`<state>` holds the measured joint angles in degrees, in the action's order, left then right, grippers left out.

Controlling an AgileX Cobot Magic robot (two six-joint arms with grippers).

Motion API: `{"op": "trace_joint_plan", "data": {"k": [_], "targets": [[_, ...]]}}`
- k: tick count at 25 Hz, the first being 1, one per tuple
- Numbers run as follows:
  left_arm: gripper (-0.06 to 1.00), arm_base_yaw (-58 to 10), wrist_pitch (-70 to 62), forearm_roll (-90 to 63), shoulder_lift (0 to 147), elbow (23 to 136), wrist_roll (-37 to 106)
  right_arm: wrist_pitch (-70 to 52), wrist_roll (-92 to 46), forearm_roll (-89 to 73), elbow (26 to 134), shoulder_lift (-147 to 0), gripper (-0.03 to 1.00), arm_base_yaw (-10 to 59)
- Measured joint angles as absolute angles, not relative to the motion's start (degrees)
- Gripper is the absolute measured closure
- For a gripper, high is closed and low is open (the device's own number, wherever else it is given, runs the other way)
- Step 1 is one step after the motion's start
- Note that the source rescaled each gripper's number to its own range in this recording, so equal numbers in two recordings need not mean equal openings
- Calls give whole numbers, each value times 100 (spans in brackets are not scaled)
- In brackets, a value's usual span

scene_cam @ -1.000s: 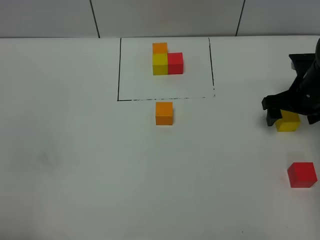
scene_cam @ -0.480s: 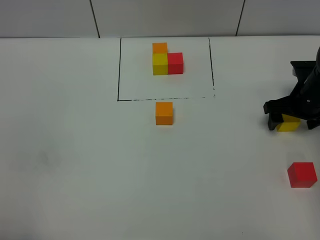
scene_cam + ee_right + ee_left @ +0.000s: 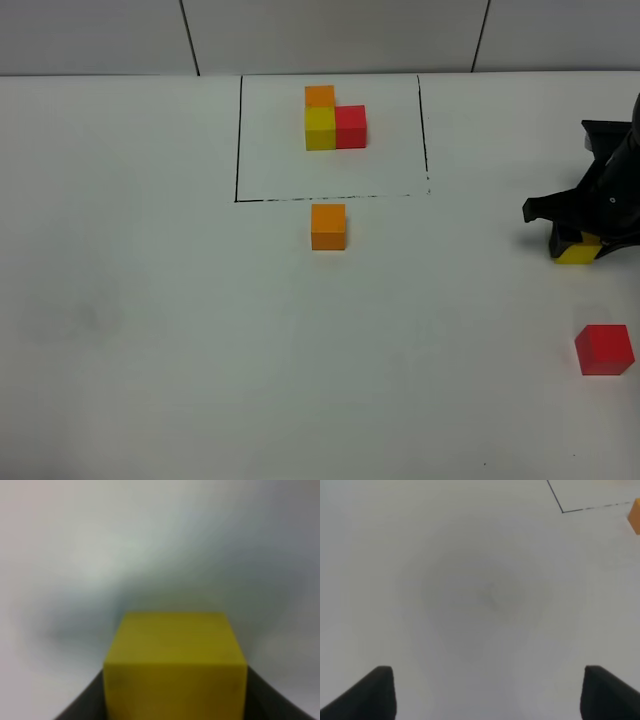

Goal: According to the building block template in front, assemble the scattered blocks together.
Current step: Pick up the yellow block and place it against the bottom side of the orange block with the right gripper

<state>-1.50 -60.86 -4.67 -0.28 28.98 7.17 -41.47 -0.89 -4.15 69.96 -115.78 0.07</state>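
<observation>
As the high view showed, the black right end effector (image 3: 578, 240), angled down at the right side of the matte white table (image 3: 150, 300), was clamped on the smooth yellow cube (image 3: 580, 254), well apart from the framed L-shaped template (image 3: 335, 122). In the left wrist view, the left end effector (image 3: 492, 695) stood apart. In the right wrist view, the cube's square face sat between dark fingers (image 3: 92, 705).

From high up we look down over the whole counter (image 3: 150, 350); our left wrist view shares its orange cube (image 3: 635, 515) from farther off, our right wrist view its yellow cube (image 3: 175, 665), very close.
</observation>
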Motion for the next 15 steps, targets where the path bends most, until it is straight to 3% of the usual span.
{"op": "trace_joint_plan", "data": {"k": [5, 15], "targets": [[24, -150, -6086, -467, -28, 2898, 717, -4579, 927, 78, 6996, -11261, 95, 391], [24, -150, -6086, -467, -28, 2898, 717, -5292, 2889, 594, 6996, -10952, 95, 2637]]}}
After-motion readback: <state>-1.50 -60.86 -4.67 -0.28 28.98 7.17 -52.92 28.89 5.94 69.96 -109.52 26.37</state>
